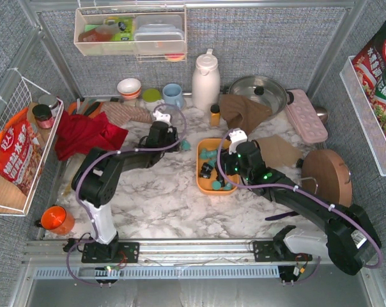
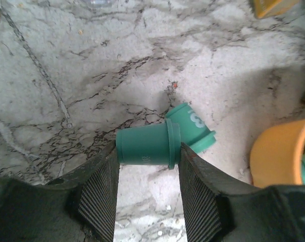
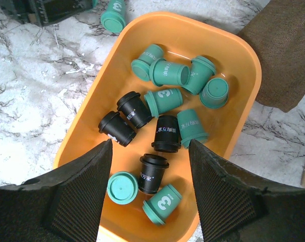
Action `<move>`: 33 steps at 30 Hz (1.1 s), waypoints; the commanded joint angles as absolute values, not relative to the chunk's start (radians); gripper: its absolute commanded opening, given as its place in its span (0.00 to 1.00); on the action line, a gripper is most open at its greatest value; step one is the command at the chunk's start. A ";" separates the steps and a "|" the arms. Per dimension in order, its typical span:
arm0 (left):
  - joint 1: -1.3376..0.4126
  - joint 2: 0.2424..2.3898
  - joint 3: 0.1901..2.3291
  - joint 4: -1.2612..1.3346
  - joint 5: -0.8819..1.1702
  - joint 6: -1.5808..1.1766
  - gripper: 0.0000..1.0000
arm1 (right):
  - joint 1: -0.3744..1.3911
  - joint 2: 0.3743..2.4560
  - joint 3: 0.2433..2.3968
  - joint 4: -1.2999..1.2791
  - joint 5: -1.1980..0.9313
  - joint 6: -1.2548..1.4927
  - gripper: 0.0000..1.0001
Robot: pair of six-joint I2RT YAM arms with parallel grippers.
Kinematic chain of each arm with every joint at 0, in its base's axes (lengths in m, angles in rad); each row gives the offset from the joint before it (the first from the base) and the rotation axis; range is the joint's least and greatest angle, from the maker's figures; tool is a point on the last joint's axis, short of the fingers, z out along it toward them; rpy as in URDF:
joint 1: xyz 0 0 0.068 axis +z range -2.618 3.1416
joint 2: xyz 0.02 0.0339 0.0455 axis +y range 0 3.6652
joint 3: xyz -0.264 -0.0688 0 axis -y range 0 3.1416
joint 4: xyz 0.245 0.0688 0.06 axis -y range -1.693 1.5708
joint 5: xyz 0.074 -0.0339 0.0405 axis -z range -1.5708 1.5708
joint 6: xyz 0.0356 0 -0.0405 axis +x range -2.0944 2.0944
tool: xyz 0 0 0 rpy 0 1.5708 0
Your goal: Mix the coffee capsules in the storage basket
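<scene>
The orange storage basket [image 1: 203, 183] sits mid-table and holds several teal and black coffee capsules [image 3: 164, 101]. My right gripper [image 3: 150, 151] hangs open just above its near end, over a black capsule [image 3: 152, 174]; it shows in the top view [image 1: 222, 164] too. My left gripper [image 2: 147, 154] is shut on a teal capsule [image 2: 145, 146], held by its ends low over the marble left of the basket [image 2: 278, 156]. A second teal capsule [image 2: 193, 128] lies on the marble just beyond it. In the top view the left gripper [image 1: 177, 142] is beside that loose capsule [image 1: 186, 146].
A small amber bottle [image 1: 215, 115], a white thermos [image 1: 206, 80] and a brown cloth [image 1: 244, 112] stand behind the basket. A red cloth [image 1: 87, 134] lies at left, a pink tray [image 1: 306, 115] and a round wooden board [image 1: 326, 176] at right. An orange cup [image 1: 55, 219] is front left.
</scene>
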State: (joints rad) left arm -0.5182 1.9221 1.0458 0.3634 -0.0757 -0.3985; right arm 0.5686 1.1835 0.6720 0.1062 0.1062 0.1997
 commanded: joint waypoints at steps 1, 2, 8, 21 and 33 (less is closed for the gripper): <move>-0.517 1.830 0.961 0.515 -0.051 -0.350 0.45 | 0.569 1.176 0.679 0.106 0.100 0.200 0.66; -0.517 1.797 0.935 0.551 -0.037 -0.337 0.45 | 0.569 1.173 0.681 0.103 0.094 0.202 0.66; -0.534 1.640 0.734 0.758 0.125 -0.269 0.45 | 0.569 1.125 0.707 0.045 0.058 0.214 0.66; -0.724 1.390 0.502 0.898 0.200 -0.067 0.46 | 0.571 0.996 0.799 -0.189 0.038 0.236 0.66; -0.904 1.382 0.435 1.044 0.194 0.154 0.46 | 0.635 1.058 0.840 -0.161 -0.065 0.338 0.60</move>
State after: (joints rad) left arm -0.8806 1.3758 0.4519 0.9443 0.1829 0.0570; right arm 0.6128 1.0355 0.8211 -0.1818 -0.0219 0.3050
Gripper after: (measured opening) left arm 0.527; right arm 0.612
